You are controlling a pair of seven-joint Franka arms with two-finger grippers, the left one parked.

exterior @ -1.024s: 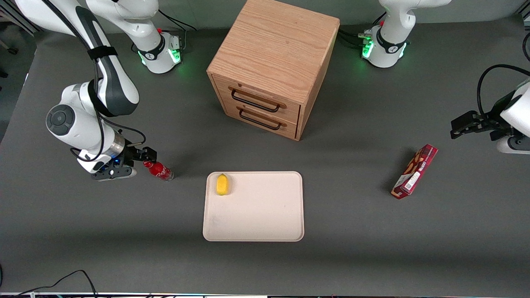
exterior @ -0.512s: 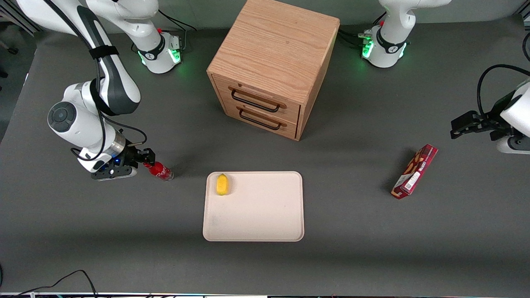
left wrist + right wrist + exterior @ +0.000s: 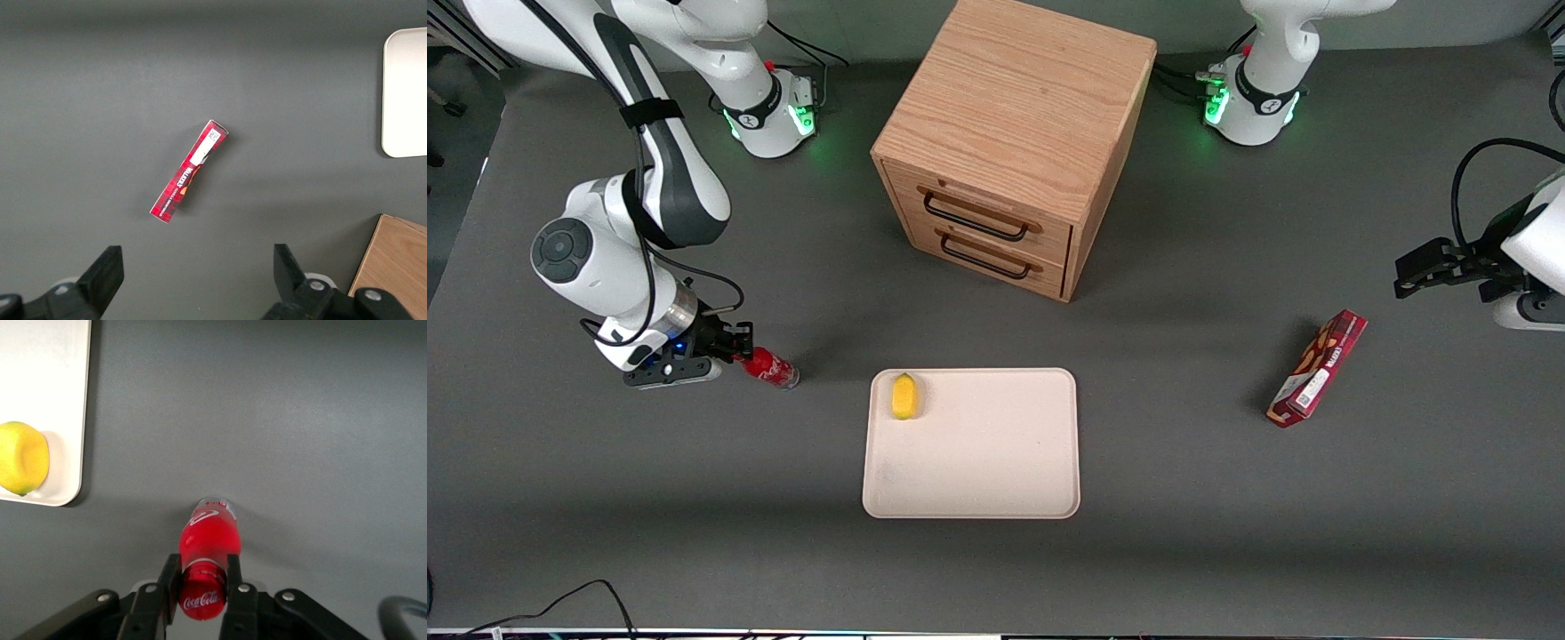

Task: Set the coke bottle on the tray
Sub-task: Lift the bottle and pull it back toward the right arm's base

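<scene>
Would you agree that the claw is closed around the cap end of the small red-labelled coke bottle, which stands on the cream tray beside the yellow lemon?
Not quite: the small red-labelled coke bottle stands on the dark grey table, apart from the cream-beige rectangular tray, as the front view shows. The rest holds: the claw grips its cap end, and only the yellow lemon sits on the tray.
</scene>
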